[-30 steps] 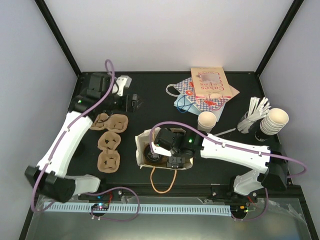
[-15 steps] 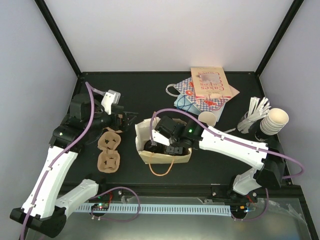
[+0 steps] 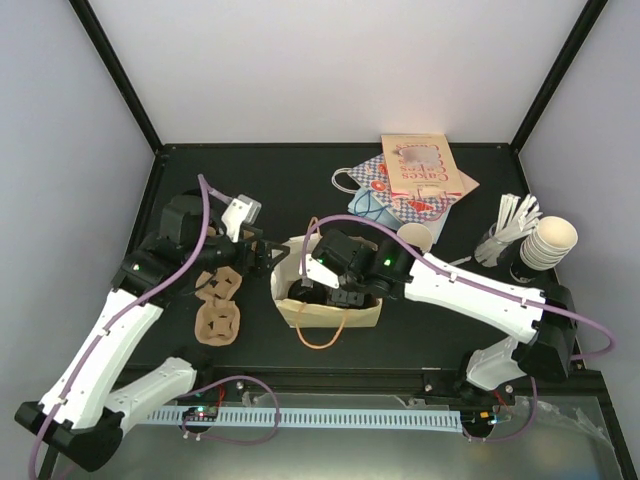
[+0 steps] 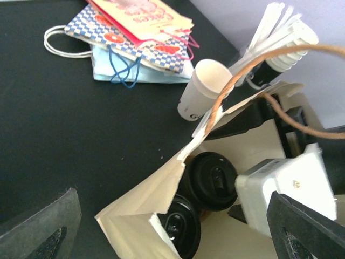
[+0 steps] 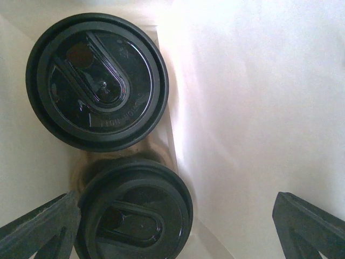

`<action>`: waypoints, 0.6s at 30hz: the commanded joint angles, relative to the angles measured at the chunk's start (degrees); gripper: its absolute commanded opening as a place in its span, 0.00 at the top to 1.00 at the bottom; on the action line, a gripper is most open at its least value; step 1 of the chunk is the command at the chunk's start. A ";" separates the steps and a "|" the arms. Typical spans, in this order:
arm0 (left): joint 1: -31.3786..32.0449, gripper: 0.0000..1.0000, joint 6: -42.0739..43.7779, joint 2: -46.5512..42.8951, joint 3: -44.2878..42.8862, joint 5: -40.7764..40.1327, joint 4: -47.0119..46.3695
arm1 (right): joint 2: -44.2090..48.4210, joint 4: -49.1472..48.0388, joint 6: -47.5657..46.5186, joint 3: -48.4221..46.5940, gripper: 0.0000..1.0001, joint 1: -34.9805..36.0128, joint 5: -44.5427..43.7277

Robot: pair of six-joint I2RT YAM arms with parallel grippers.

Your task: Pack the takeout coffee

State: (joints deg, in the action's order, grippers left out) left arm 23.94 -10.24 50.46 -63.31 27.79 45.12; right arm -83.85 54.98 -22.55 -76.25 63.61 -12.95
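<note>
On the black bench [image 3: 300, 190], packing is judged nearly done: two takeout coffees [image 5: 97, 81] are set in the paper bag [image 3: 330, 313], left tool [image 3: 262, 256] and right tool [image 3: 342, 294] released

Robotics laboratory test cell. A black counter [image 3: 300, 175] is boxed in by plain white panels [image 3: 330, 70] on black frame struts [image 3: 115, 70]. A left arm [image 3: 100, 350] and a right arm [image 3: 480, 300], both white, are bolted at its near edge beside a ribbed cable track [image 3: 330, 418]. The goods are a café's: cup carriers [image 3: 218, 320], stacked cups [image 3: 550, 242], printed bags [image 3: 415, 180], lidded takeout coffee [image 5: 97, 81].
</note>
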 commanded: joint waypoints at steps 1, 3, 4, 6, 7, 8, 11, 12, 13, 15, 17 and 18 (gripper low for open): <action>1.63 0.04 2.59 2.89 -1.61 -4.13 3.19 | 2.15 -1.70 0.66 -0.48 0.00 -0.17 -1.29; 1.88 0.06 2.94 3.88 -1.64 -4.73 3.75 | 2.52 -1.74 0.66 -0.55 0.00 -0.16 -1.80; 1.87 0.07 2.99 4.27 -1.52 -5.45 3.89 | 2.74 -1.80 0.66 -0.68 0.00 -0.16 -2.03; 1.90 0.08 3.07 5.14 -1.59 -6.87 4.13 | 3.22 -2.13 0.62 -0.97 0.00 -0.16 -2.36; 1.90 0.09 2.98 5.56 -1.78 -7.14 4.30 | 3.44 -2.43 0.58 -1.15 0.00 -0.16 -2.61; 1.87 0.10 2.87 6.19 -2.00 -7.19 4.44 | 3.69 -2.70 0.62 -1.37 0.00 -0.18 -2.82; 1.89 0.12 2.65 7.24 -2.41 -6.75 4.32 | 4.33 -3.19 0.90 -2.45 0.00 -0.15 -3.75; 1.90 0.13 2.64 7.57 -2.51 -6.87 4.44 | 4.46 -3.33 1.06 -2.87 0.00 -0.16 -4.17; 1.90 0.14 2.52 7.92 -2.60 -6.99 4.56 | 4.58 -3.54 1.24 -3.27 0.00 -0.18 -4.65; 1.90 0.15 2.43 8.76 -2.98 -6.87 4.91 | 5.02 -3.82 1.44 -4.06 0.00 -0.16 -5.16; 1.97 0.15 2.20 9.24 -3.15 -6.70 5.06 | 5.74 -4.26 1.76 -4.69 0.00 -0.16 -5.79; 2.03 0.16 2.04 9.48 -3.26 -6.70 5.06 | 6.12 -4.64 2.00 -5.02 0.00 -0.17 -6.29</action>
State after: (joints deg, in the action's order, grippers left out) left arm 25.58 -8.29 59.09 -63.70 21.98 48.64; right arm -80.20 52.80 -21.89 -78.67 63.61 -16.64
